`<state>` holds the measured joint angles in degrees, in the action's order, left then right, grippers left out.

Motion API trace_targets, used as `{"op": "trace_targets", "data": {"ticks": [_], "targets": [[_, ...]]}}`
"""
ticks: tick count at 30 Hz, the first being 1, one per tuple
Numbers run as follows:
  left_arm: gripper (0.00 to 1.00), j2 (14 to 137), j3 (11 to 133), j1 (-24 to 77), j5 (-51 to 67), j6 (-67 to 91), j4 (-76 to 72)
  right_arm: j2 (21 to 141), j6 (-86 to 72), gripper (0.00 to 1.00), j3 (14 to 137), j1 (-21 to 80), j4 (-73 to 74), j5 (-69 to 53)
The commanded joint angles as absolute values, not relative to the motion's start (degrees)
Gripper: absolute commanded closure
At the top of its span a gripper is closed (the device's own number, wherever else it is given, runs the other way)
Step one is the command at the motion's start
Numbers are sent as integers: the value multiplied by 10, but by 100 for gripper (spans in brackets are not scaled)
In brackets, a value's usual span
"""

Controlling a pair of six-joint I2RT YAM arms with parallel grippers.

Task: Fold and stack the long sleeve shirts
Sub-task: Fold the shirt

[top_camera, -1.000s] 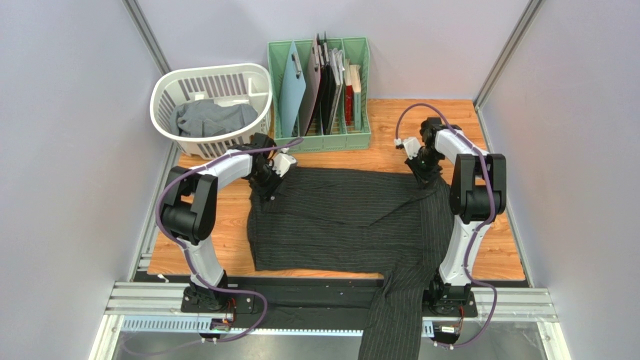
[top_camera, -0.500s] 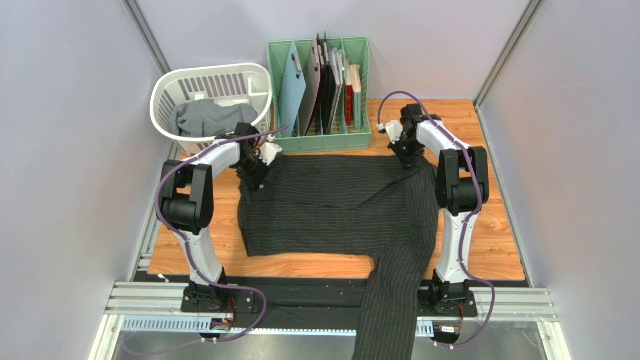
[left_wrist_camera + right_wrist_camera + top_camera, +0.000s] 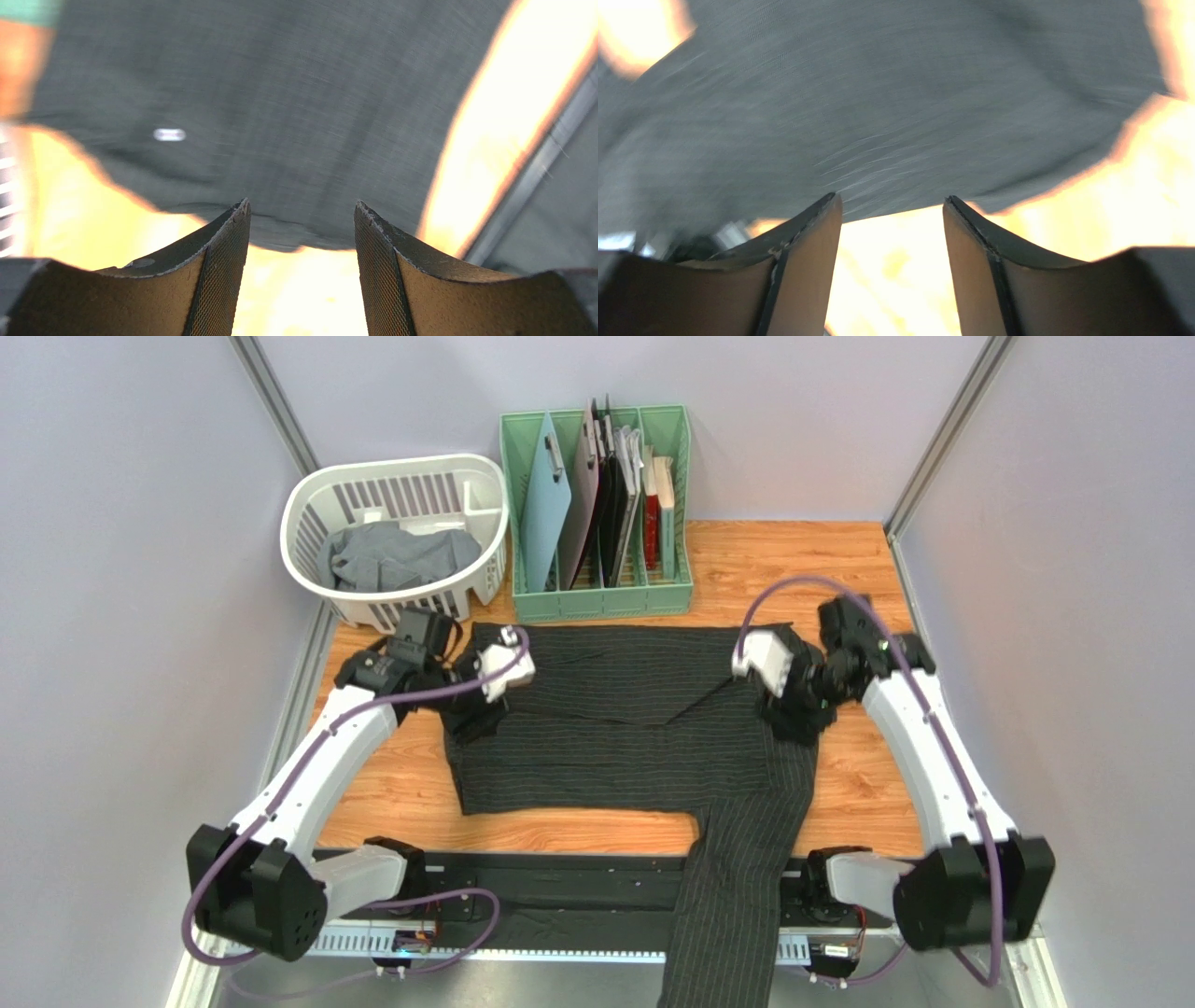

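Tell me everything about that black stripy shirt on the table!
The black shirt is soft cloth with thin pale stripes. It lies spread out on the wooden table, its far edge near the green rack. One long sleeve trails off the near edge. The fingers of the left gripper and right gripper are open above its sides, holding nothing.

We can't read any text, label, brand, number or sign in any view. The folders (image 3: 544, 490) in the green rack (image 3: 596, 602) at the far edge of the tabletop (image 3: 842, 560) are too small for us to tell if they carry any print. Both wrist views are motion-blurred.
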<state>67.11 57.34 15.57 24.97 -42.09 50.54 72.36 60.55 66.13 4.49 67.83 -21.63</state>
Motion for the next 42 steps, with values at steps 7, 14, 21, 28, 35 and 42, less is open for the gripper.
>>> {"op": "trace_targets", "data": {"ticks": [7,14,21,28,35,42], "targets": [[38,649,455,207,256,-486,546,671,688,43,427,239,691,-156],[37,642,400,243,205,-518,523,707,637,44,355,309,593,-103],[37,656,398,253,197,-525,499,756,597,64,359,335,559,-92],[40,649,389,255,199,-548,492,748,577,100,365,337,547,-68],[43,607,370,281,178,-570,499,653,588,100,368,335,591,-78],[43,606,355,349,164,-539,489,621,589,100,388,327,630,-82]]}}
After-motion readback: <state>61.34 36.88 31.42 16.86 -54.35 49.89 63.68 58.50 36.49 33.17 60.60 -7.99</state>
